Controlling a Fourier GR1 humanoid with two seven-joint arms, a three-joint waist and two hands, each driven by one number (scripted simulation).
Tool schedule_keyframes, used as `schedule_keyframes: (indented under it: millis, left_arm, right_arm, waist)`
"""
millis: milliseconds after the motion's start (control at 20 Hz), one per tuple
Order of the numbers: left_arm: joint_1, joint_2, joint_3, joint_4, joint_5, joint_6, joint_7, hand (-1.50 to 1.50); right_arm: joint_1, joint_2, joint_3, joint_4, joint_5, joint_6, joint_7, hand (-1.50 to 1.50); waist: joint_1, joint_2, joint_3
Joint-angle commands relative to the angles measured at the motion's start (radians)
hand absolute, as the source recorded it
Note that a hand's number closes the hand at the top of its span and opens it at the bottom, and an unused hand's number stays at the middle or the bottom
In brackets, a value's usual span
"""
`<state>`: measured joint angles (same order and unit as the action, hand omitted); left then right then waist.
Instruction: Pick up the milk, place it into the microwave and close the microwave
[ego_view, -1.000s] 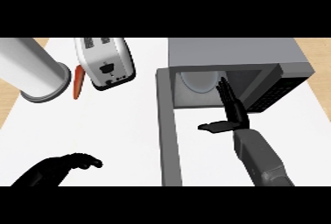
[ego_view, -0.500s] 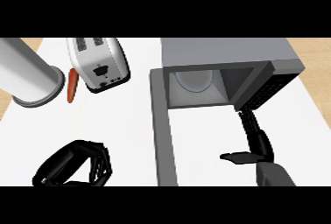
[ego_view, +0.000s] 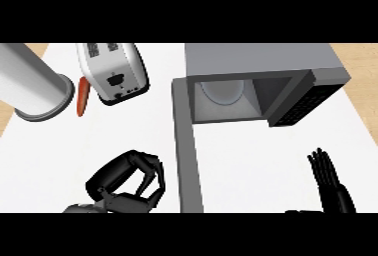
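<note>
The grey microwave (ego_view: 258, 57) stands at the back right with its cavity open. Its door (ego_view: 188, 150) swings out toward me as a long grey slab. A pale rounded shape (ego_view: 221, 92) lies inside the cavity; I cannot tell whether it is the milk or the turntable. No milk carton shows anywhere else. My left hand (ego_view: 125, 182) is low on the counter just left of the door, fingers curled into a loop with nothing in it. My right hand (ego_view: 330, 182) is at the lower right, fingers straight and pointing up, well short of the microwave.
A white toaster (ego_view: 111, 75) stands at the back, left of the microwave, with an orange carrot (ego_view: 83, 97) beside it. A large white cylinder (ego_view: 29, 85) stands at the far left. The white counter (ego_view: 251, 160) shows between door and right hand.
My right hand has pulled back from the microwave's mouth to the lower right edge. My left hand has shifted right toward the door, fingers still curled.
</note>
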<state>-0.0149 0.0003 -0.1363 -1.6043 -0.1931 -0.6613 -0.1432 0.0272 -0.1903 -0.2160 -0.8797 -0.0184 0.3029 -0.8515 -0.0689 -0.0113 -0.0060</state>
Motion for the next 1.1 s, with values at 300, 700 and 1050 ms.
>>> schedule_keyframes:
  millis: [300, 700, 1050]
  left_arm:
    - [-0.107, 0.000, -0.312, 0.287, -0.042, 0.273, -0.144, 1.50]
    - [-0.201, 0.000, -0.674, 0.350, 0.118, 0.609, -0.060, 1.50]
    - [-0.350, 0.001, -0.847, 0.393, 0.249, 0.902, -0.044, 1.50]
  right_arm:
    - [0.313, -0.100, 0.003, -0.485, -0.196, 0.227, 0.077, -1.50]
    - [0.447, -0.099, 0.095, -0.799, -0.323, 0.273, 0.230, -1.50]
    - [0.464, -0.128, 0.129, -1.000, -0.401, 0.247, 0.360, -1.50]
  waist:
    - [0.006, 0.010, 0.001]
    - [-0.005, 0.013, 0.001]
    - [-0.033, 0.019, 0.000]
